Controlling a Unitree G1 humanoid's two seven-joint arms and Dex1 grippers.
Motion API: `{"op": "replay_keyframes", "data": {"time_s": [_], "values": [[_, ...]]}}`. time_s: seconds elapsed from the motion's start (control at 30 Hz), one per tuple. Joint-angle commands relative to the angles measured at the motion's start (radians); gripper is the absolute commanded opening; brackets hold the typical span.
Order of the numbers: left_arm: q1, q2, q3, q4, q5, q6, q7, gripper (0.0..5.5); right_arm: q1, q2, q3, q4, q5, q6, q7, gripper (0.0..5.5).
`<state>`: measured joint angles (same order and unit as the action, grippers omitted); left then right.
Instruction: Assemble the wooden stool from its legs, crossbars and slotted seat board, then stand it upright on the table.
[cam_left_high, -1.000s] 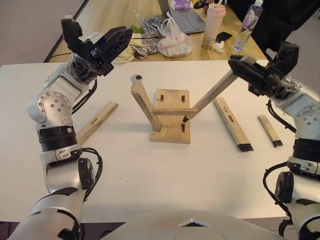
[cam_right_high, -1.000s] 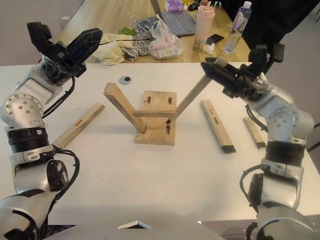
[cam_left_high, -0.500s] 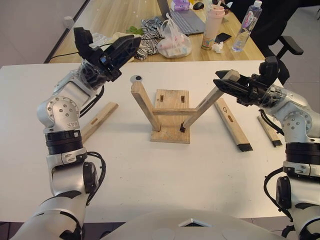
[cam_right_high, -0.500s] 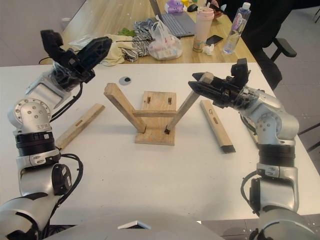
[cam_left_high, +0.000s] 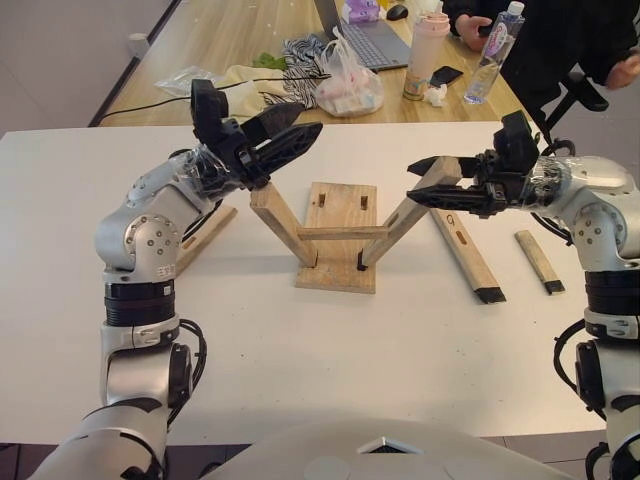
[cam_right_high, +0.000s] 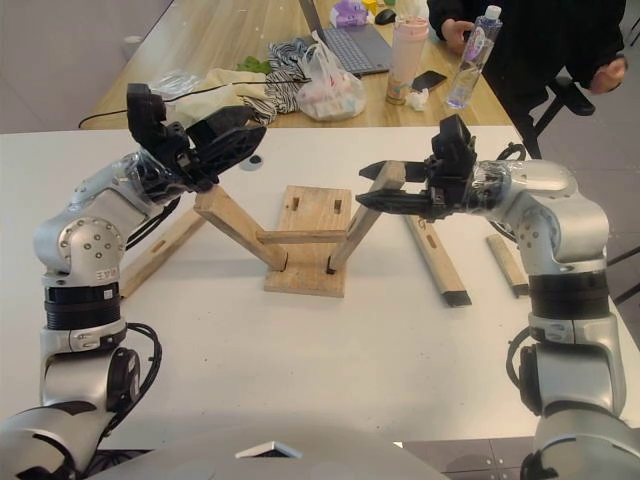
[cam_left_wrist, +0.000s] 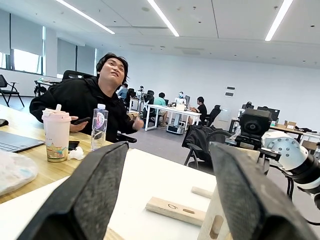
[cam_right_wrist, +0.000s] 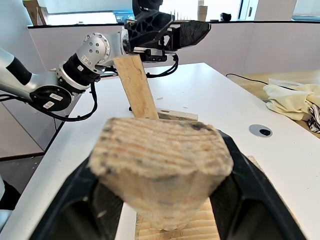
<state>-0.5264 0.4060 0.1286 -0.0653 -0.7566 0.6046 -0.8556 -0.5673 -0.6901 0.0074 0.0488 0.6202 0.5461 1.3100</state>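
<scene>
The slotted seat board (cam_left_high: 337, 262) lies flat in the middle of the table (cam_left_high: 300, 350), underside up. Two legs stand in its slots and splay outward. The left-hand leg (cam_left_high: 283, 225) leans toward 10 o'clock and the right-hand leg (cam_left_high: 400, 222) toward 2 o'clock, with one crossbar (cam_left_high: 343, 232) bridging them. We judge that about half the frame is up.

The right gripper (cam_left_high: 415, 182) is clamped on the top end of the right-hand leg. The left gripper (cam_left_high: 305, 118) hangs just above the top of the left-hand leg, fingers apart and holding nothing.

One loose leg (cam_left_high: 205, 238) waits at 9 o'clock from the board. Another, the second loose leg (cam_left_high: 463, 248), lies at 3 o'clock, with a short crossbar (cam_left_high: 539, 260) just beyond it. We reckon those parts have yet to go in, and the stool has yet to be turned upright.
</scene>
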Motion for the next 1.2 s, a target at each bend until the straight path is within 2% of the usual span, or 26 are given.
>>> {"op": "replay_keyframes", "data": {"time_s": [0.03,0.3,0.77,1.03,1.2], "values": [[0.057,0.010,-0.077,0.001,0.073,-0.007,-0.008,2.96,-0.005,-0.031,0.045,-0.004,-0.059,-0.020,0.025,2.03],[0.080,0.050,-0.150,0.033,0.167,-0.079,-0.013,2.96,0.043,-0.065,0.093,-0.028,-0.126,-0.107,0.045,2.03],[0.060,0.067,-0.231,0.075,0.235,-0.044,0.059,2.96,0.035,-0.072,0.165,-0.094,-0.144,-0.120,0.046,2.03],[-0.016,0.119,-0.360,0.084,0.326,0.010,0.066,2.96,-0.038,-0.046,0.221,-0.036,-0.180,-0.101,0.057,2.03],[-0.080,0.106,-0.333,0.111,0.369,0.036,0.091,2.96,-0.051,-0.048,0.252,-0.008,-0.197,-0.101,0.057,2.03]]}}
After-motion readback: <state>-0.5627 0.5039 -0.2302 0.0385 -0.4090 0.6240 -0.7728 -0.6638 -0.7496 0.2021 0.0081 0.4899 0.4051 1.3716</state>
